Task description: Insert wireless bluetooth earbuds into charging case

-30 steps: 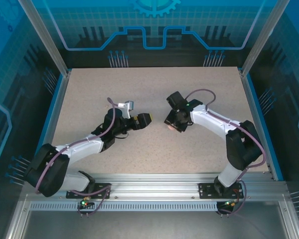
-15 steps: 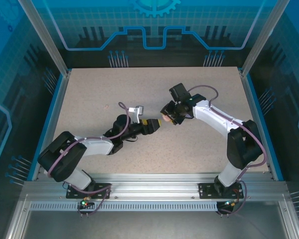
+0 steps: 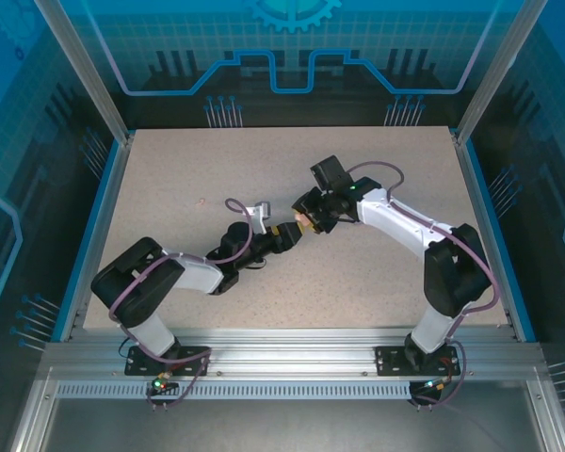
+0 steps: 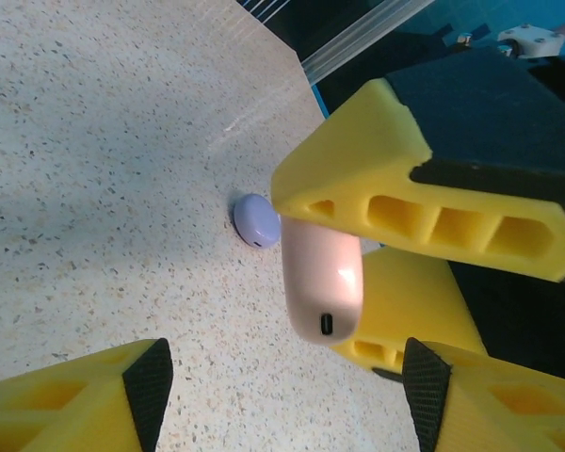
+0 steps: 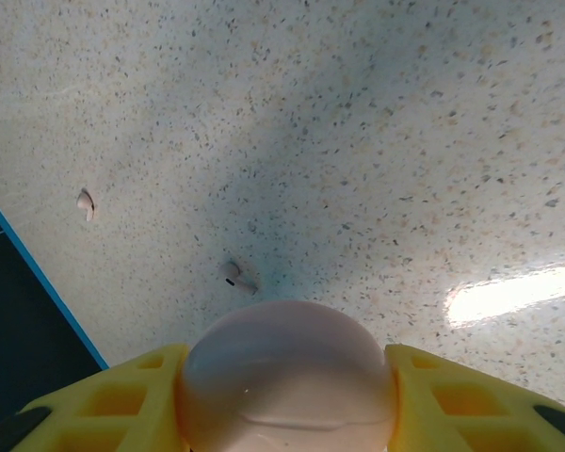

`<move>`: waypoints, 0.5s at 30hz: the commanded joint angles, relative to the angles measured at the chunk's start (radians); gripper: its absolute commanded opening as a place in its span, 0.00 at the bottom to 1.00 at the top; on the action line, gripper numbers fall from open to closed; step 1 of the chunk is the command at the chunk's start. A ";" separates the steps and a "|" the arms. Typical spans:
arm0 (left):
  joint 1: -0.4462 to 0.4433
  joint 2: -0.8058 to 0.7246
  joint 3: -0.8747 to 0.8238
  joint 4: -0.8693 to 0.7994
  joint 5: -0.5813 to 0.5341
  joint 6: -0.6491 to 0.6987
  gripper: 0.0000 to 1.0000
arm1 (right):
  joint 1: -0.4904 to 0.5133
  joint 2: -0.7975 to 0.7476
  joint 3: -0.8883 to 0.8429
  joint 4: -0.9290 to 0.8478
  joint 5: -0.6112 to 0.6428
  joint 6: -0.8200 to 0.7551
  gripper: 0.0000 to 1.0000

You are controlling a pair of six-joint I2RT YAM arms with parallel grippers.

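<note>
The right hand is clamped on the pink charging case, holding it above the worktop with its port end toward the left hand, whose fingers stand apart and touch nothing. One pale earbud lies loose near the worktop's blue edge, and a second pale earbud lies nearer the held case. A purple case rests on the worktop beyond.
</note>
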 commanded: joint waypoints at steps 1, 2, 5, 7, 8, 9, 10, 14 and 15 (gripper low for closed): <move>-0.007 0.015 0.033 0.064 -0.042 -0.017 0.65 | 0.021 0.020 0.032 0.016 -0.020 0.030 0.35; -0.007 0.017 0.035 0.065 -0.046 -0.017 0.63 | 0.025 0.022 0.032 0.016 -0.021 0.032 0.35; -0.008 0.028 0.050 0.066 -0.056 -0.015 0.59 | 0.032 0.022 0.033 0.020 -0.022 0.034 0.35; -0.006 0.037 0.061 0.065 -0.056 -0.015 0.57 | 0.033 0.023 0.035 0.018 -0.021 0.034 0.35; -0.007 0.041 0.066 0.066 -0.055 -0.015 0.55 | 0.035 0.023 0.034 0.020 -0.021 0.033 0.35; -0.007 0.045 0.069 0.067 -0.055 -0.017 0.53 | 0.035 0.024 0.035 0.020 -0.021 0.034 0.35; -0.007 0.048 0.070 0.069 -0.055 -0.020 0.51 | 0.035 0.024 0.036 0.020 -0.020 0.033 0.35; -0.006 0.055 0.070 0.072 -0.057 -0.023 0.48 | 0.037 0.025 0.038 0.021 -0.022 0.034 0.35; -0.007 0.056 0.069 0.072 -0.058 -0.023 0.46 | 0.037 0.027 0.038 0.021 -0.024 0.033 0.35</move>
